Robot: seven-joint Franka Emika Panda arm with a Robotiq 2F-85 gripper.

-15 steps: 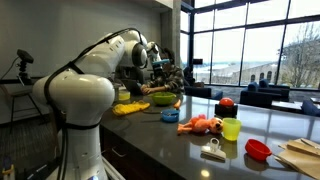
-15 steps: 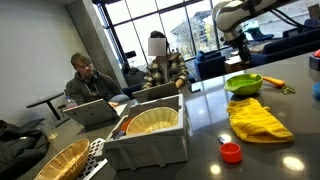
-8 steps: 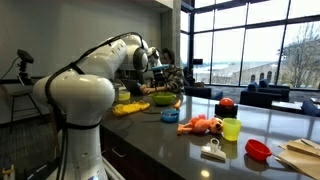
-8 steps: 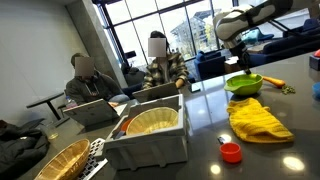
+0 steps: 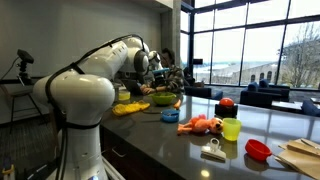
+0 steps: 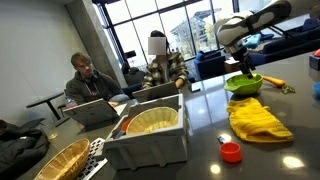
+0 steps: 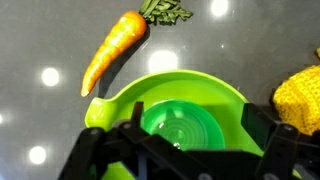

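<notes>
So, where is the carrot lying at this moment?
In the wrist view the carrot lies at the upper left on the dark counter, close beside the rim of the green bowl, with its leaves toward the top edge.

On my wrist view the gripper (image 7: 180,158) is only a dark, out-of-focus shape along the bottom edge, and it covers the near rim of the green bowl (image 7: 190,100). The carrot (image 7: 115,45) loses the tips of its leaves past the top edge, and the yellow cloth (image 7: 300,100) is cut by the right edge. In an exterior view the arm (image 6: 270,15) runs out at the top right and the woven basket (image 6: 50,160) is cropped at the bottom left. In an exterior view (image 5: 150,68) the gripper is too small and dark for me to read its fingers.
</notes>
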